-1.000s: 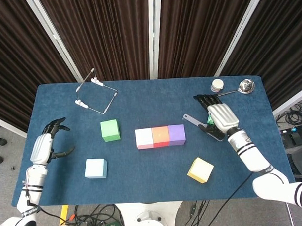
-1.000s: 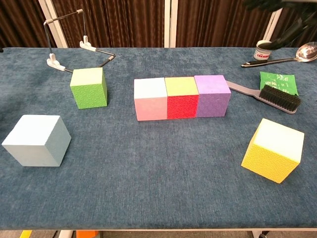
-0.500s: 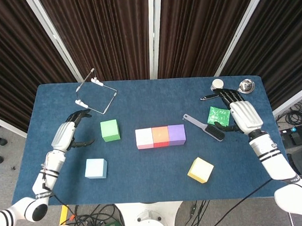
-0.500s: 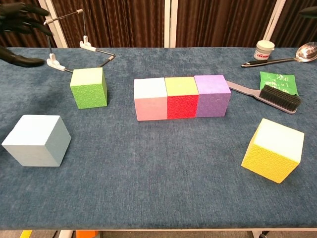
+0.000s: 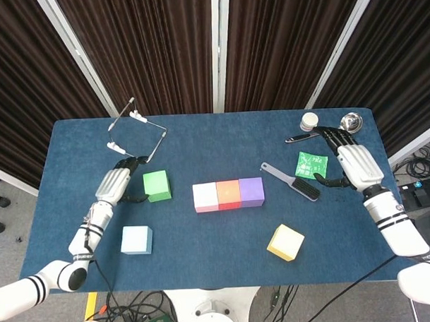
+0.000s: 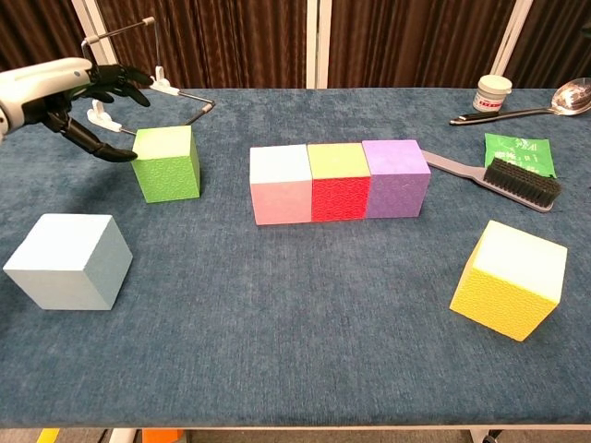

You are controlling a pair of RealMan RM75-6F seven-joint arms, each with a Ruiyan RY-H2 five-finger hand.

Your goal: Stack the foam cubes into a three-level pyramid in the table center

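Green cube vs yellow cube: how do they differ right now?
The green cube sits square to the pink, red and purple row on its right; the yellow cube lies turned at an angle, front right. The left hand reaches the green cube with fingers apart; no hand is near the yellow. Both rest singly on the table, unstacked.

head view looks down, chest view low, sharing table [image 5: 200, 140]

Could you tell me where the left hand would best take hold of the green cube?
Probably across the green cube's two opposite upright faces, coming from above on its left, where the left hand is open beside it. The cube sits flat and apart from the others, so both faces look reachable.
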